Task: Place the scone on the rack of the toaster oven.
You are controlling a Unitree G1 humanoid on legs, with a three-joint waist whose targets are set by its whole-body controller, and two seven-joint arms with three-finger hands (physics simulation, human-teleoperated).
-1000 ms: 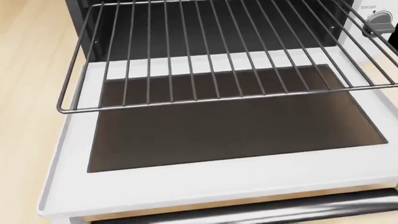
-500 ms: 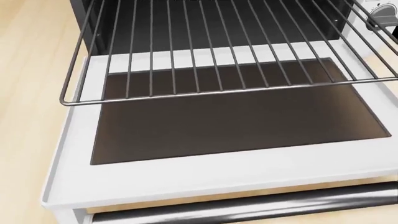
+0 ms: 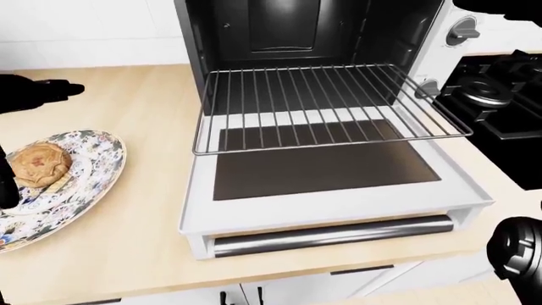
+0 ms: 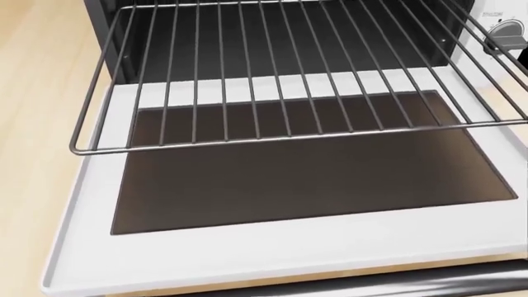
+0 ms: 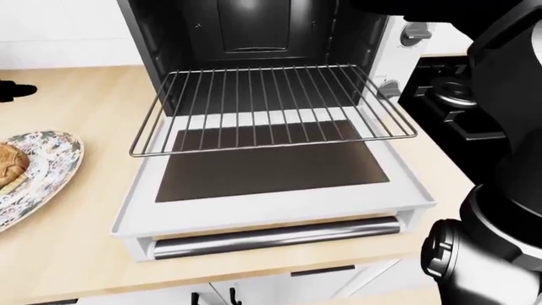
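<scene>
The scone (image 3: 38,165), round and golden brown, lies on a flower-patterned plate (image 3: 94,166) at the left of the left-eye view. My left hand (image 3: 33,95) is black and reaches in from the left edge above the plate. One finger points right and another finger (image 3: 4,181) stands beside the scone, with nothing closed round it. The toaster oven (image 3: 440,54) is open, its door (image 3: 338,206) folded down flat. Its wire rack (image 3: 322,105) is pulled out over the door and bare. The head view shows the rack (image 4: 289,74) close up. My right hand is partly in view at the right of both eye views.
My right arm (image 5: 500,210) fills the right side of the right-eye view and rises past the oven's top. A black stove (image 3: 508,101) stands right of the oven. Two knobs (image 3: 462,28) sit on the oven's right panel. The wooden counter (image 3: 127,241) ends near the bottom edge.
The head view has shifted slightly: the picture slid up, then back down and a little nearer. The rack and door keep the same places relative to each other.
</scene>
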